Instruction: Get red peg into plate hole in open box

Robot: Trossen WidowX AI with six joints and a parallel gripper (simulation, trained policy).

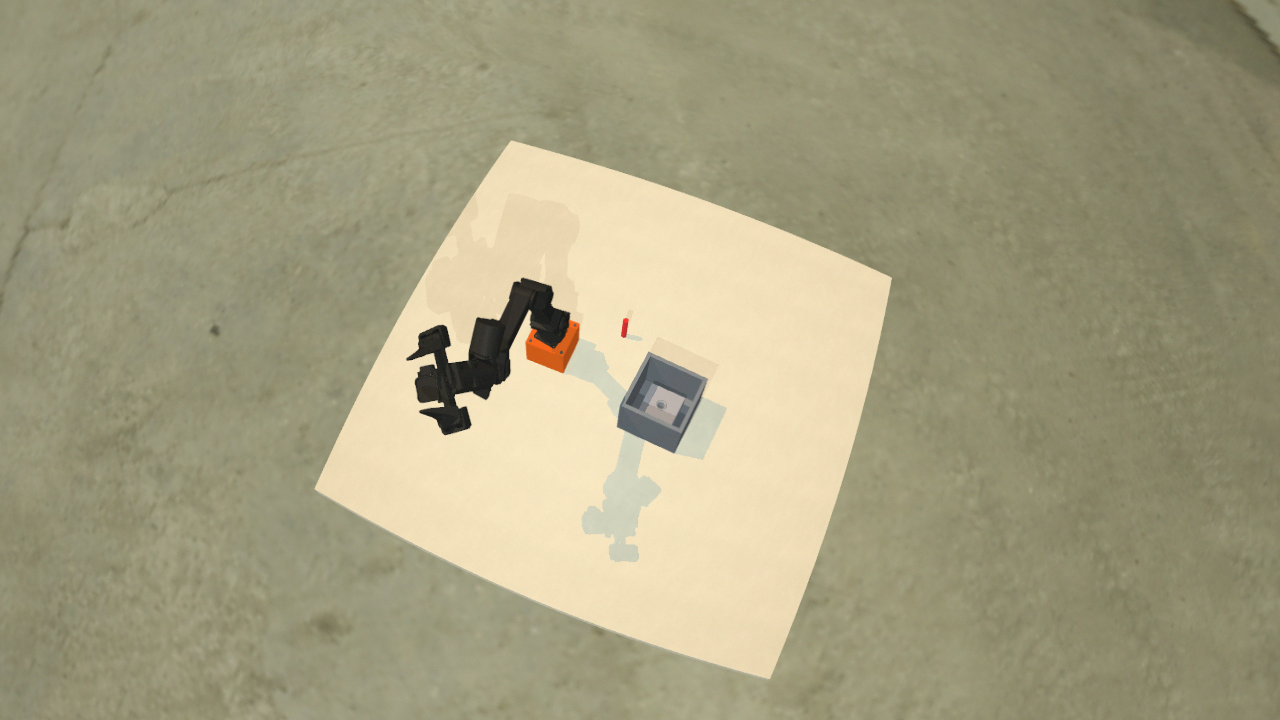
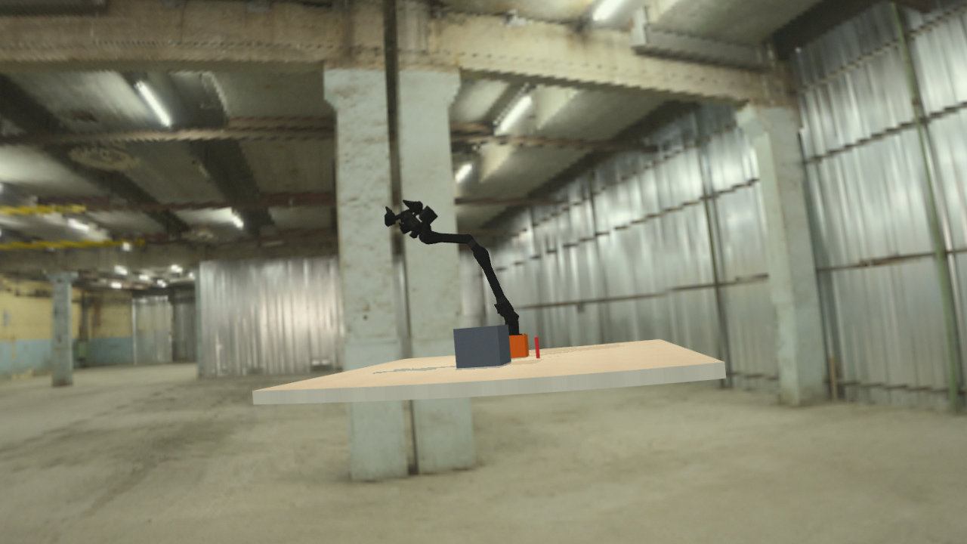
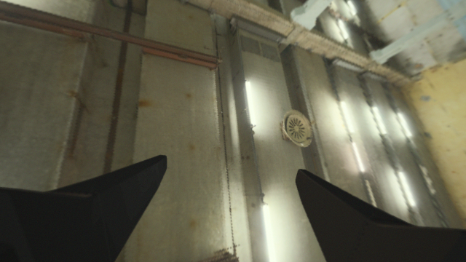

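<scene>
The red peg [image 1: 624,327] [image 2: 537,347] stands upright on the table top, near the orange base and apart from the box. The grey open box [image 1: 647,427] [image 2: 481,347] stands on the table. Inside it, the light plate [image 1: 673,398] with a round hole [image 1: 661,404] shows in the top view; the hole looks empty. My gripper [image 1: 414,385] [image 2: 396,205] [image 3: 232,168] is open and empty. It is raised high above the table, far from the peg and the box, with its fingers pointing away from them. The wrist view shows neither peg nor box.
The arm rises from an orange base block [image 1: 547,353] [image 2: 519,345] on the pale table [image 1: 760,295] [image 2: 608,358]. The box stands close beside the peg and the base. Shadows of the arm fall on the table. The wrist camera looks at the ceiling and its lamps.
</scene>
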